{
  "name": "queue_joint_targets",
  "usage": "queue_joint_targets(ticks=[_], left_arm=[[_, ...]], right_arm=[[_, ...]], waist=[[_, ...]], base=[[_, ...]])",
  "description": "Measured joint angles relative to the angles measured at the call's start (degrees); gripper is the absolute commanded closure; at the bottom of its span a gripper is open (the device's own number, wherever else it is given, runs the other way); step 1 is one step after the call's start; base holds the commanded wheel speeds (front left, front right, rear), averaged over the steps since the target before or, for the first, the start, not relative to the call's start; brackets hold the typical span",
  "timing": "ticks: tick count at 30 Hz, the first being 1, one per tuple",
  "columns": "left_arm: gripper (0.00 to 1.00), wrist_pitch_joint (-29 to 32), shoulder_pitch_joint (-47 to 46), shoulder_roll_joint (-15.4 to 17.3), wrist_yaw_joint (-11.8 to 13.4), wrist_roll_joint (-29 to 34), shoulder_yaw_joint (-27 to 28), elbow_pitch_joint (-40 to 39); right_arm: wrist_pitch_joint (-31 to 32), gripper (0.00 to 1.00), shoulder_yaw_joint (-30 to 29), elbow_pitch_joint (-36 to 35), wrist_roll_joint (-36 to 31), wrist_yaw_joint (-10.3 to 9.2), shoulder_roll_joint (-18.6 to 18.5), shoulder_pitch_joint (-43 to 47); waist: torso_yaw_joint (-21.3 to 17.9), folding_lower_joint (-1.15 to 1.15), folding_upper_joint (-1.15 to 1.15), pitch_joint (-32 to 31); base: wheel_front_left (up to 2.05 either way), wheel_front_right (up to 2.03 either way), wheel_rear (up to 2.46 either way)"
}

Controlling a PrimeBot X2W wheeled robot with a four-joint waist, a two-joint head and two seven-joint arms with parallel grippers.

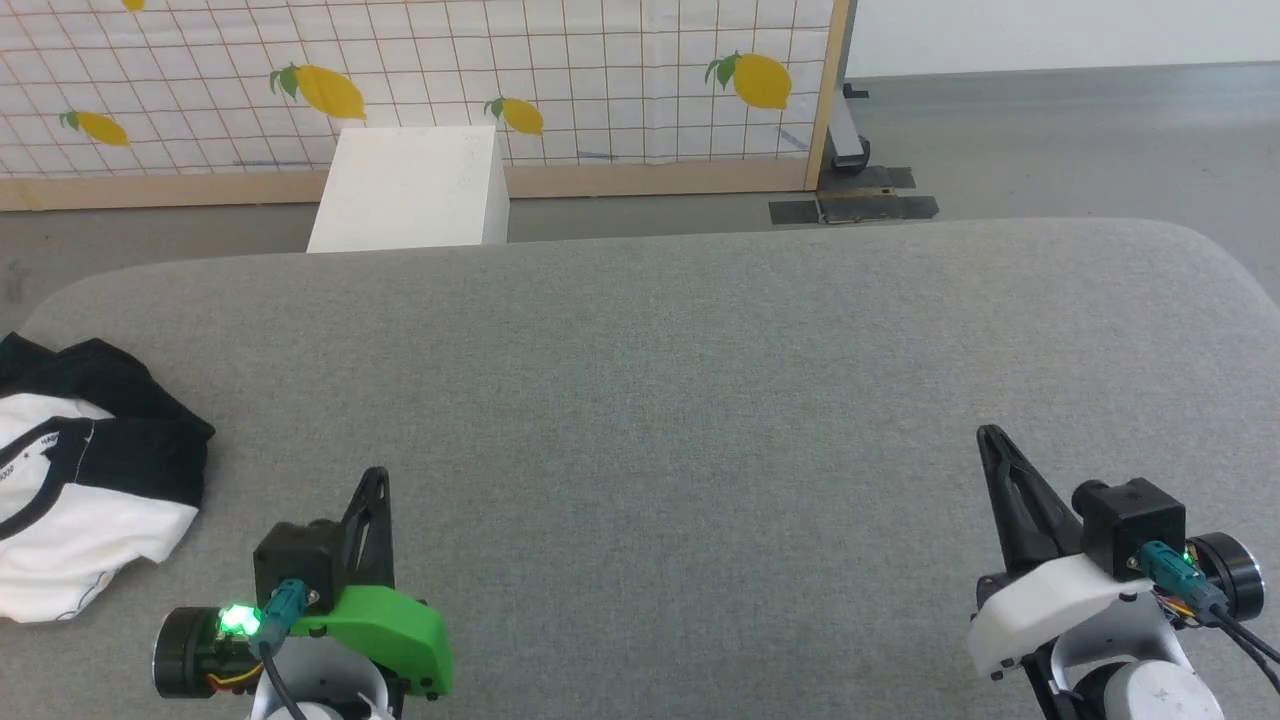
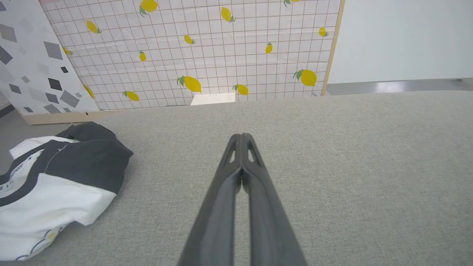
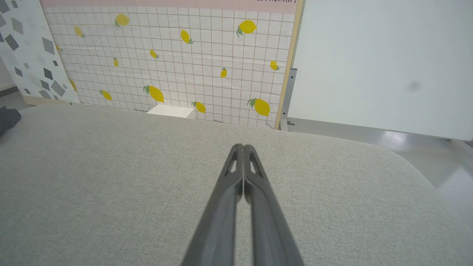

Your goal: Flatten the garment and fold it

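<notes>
Closest to where I stand, the left claw [image 1: 375, 478] sits low over the near edge of the table [image 1: 700, 380]. Its two dark fingers [image 2: 221, 207] are pressed tight together along their length, with nothing between them. They point away from the robot, across the grey cloth top. Well over to the other side, the right claw [image 1: 990, 435] is in the same state, fingers closed flat against each other and gripping nothing, also aimed toward the far edge. I cannot tell whether either one touches the cloth.

Out from the left claw, further to the robot's left and a little farther up the table, lies the garment [image 1: 90, 490]. It is a loose, crumpled heap at the table's left end, clear of the claw and partly cut off by the head view's edge. As far as it shows, its long axis runs from near to far, roughly along that left end of the table. The black sleeve cloth is bunched at the far end and toward the table's middle, and the white body spreads toward the near end. The black collar trim curves across the heap, with the printed white tape just inside it. Which way the collar opens I cannot make out.

Beyond the far edge of the table a white box [image 1: 410, 190] stands on the grey floor [image 1: 1050, 140]. Behind it is a gridded screen [image 1: 600, 60] printed with lemons and held in a pale wooden frame.
</notes>
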Motion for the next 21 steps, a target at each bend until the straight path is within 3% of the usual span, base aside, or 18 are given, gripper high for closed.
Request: queue_joint_targets(ticks=[15, 16, 21], left_arm=[[1.0, 0.0, 0.0, 0.0, 0.0, 0.0, 0.0, 0.0], [0.0, 0.0, 0.0, 0.0, 0.0, 0.0, 0.0, 0.0], [0.0, 0.0, 0.1, 0.0, 0.0, 0.0, -0.2, 0.0]], right_arm=[[0.0, 1.0, 0.0, 0.0, 0.0, 0.0, 0.0, 0.0], [0.0, 0.0, 0.0, 0.0, 0.0, 0.0, 0.0, 0.0], [0.0, 0.0, -0.1, 0.1, 0.1, 0.0, 0.0, 0.0]], waist=[[0.0, 0.0, 0.0, 0.0], [0.0, 0.0, 0.0, 0.0], [0.0, 0.0, 0.0, 0.0]], base=[[0.0, 0.0, 0.0], [0.0, 0.0, 0.0], [0.0, 0.0, 0.0]])
